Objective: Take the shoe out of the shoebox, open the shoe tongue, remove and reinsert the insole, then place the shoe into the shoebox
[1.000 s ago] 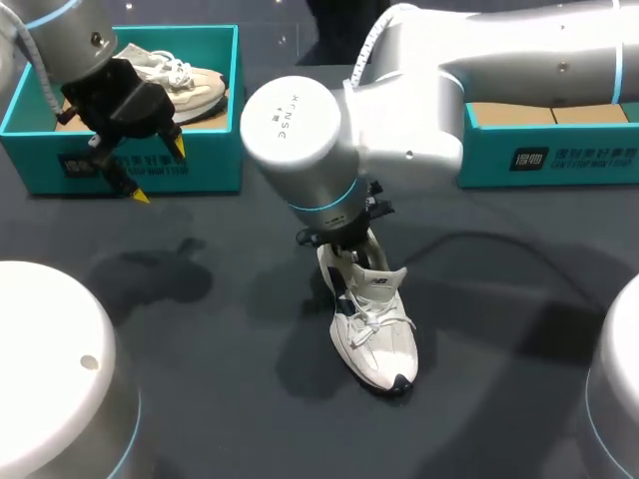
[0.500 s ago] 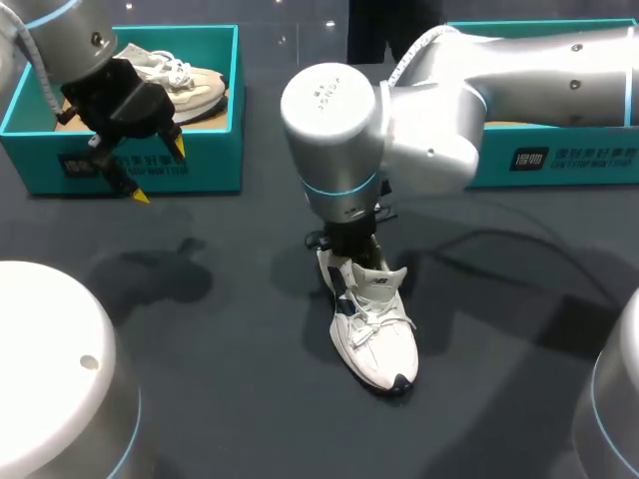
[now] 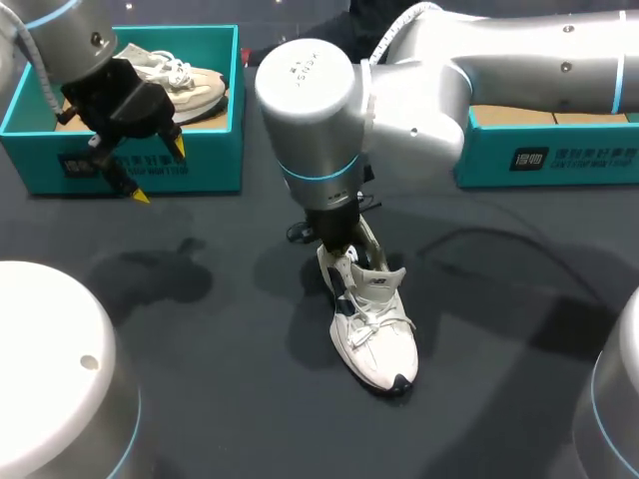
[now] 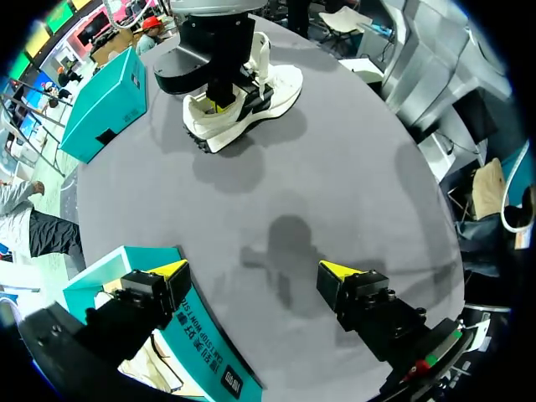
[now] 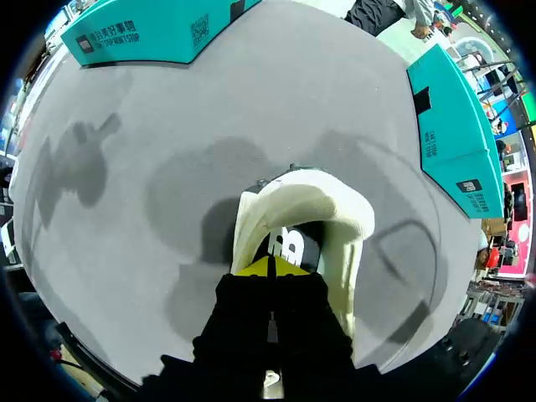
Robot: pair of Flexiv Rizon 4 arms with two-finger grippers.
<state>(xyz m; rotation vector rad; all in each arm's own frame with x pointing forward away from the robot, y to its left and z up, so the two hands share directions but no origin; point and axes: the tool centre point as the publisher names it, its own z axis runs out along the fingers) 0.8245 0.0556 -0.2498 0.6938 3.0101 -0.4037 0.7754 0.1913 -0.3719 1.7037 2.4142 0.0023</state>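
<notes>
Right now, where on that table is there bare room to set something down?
Bare tabletop lies between the left shoebox and the white sneaker, and again between the sneaker and the right shoebox. It is crowded at the sneaker's heel, where the right gripper is inside.

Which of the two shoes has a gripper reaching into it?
The white shoe standing out on the table, with the right gripper in its opening. The other shoe lies in the teal box.
</notes>
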